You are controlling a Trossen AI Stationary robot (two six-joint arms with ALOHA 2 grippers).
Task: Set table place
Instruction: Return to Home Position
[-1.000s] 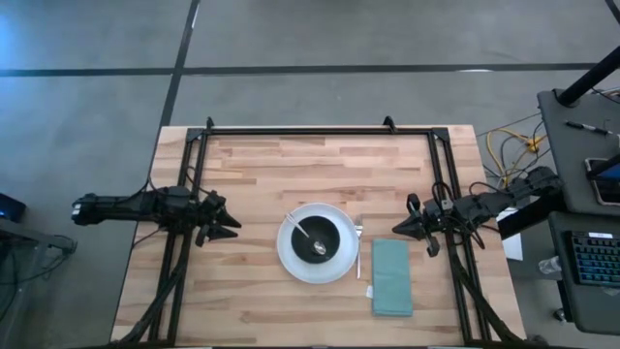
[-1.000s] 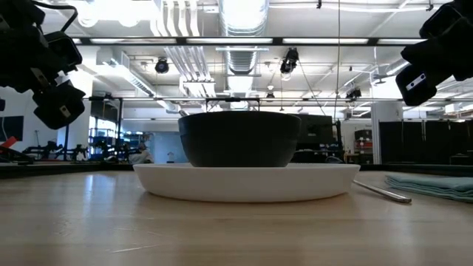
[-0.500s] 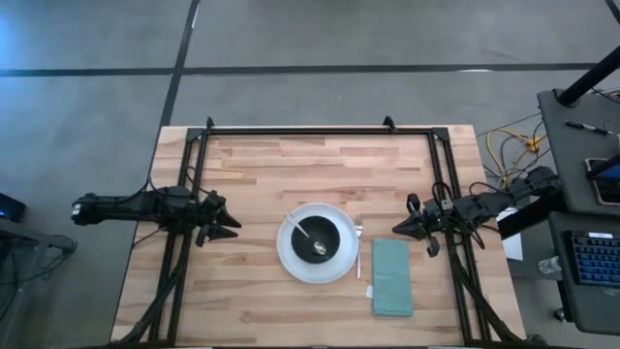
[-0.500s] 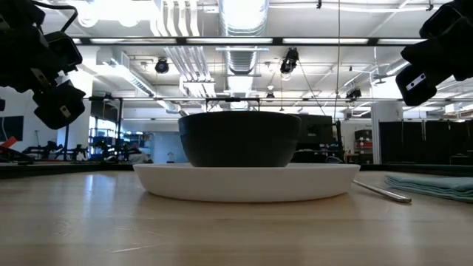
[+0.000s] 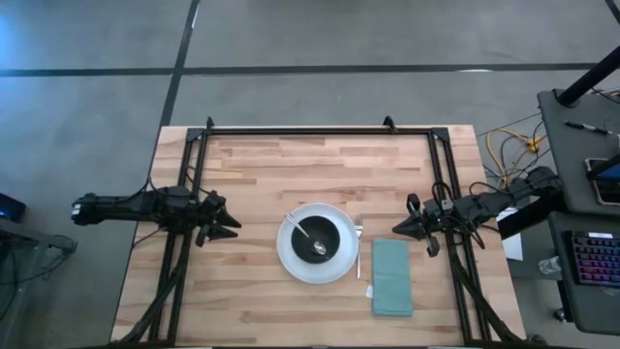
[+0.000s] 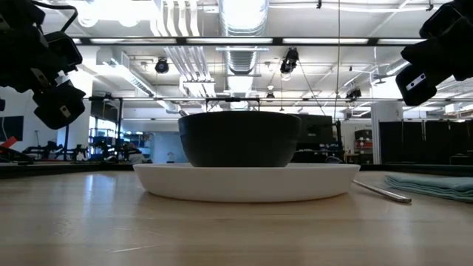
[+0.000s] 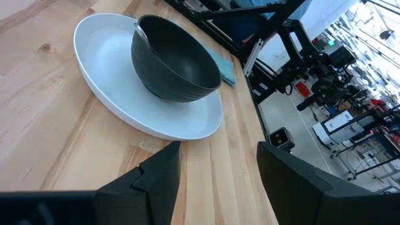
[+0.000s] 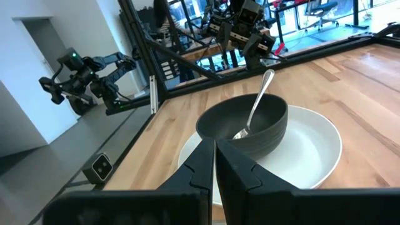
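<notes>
The table (image 5: 262,165) reads to me as pale butcher-block wood, smooth with a soft sheen, and its frame (image 5: 310,130) is matt black metal. The plate (image 7: 103,69) is glossy white — glazed ceramic, I'd guess, though I can't be sure from here. The bowl (image 7: 178,69) is black with a duller satin finish. The spoon (image 8: 257,100) and fork (image 5: 358,250) are bright polished metal — the napkin (image 5: 391,278) is matt teal cloth.

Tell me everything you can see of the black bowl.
The bowl is round, matte black, deep-walled and upright. It stands near the middle of the white plate, which shows as a ring around it. A silver spoon rests inside, its handle slanting up past the rim.
</notes>
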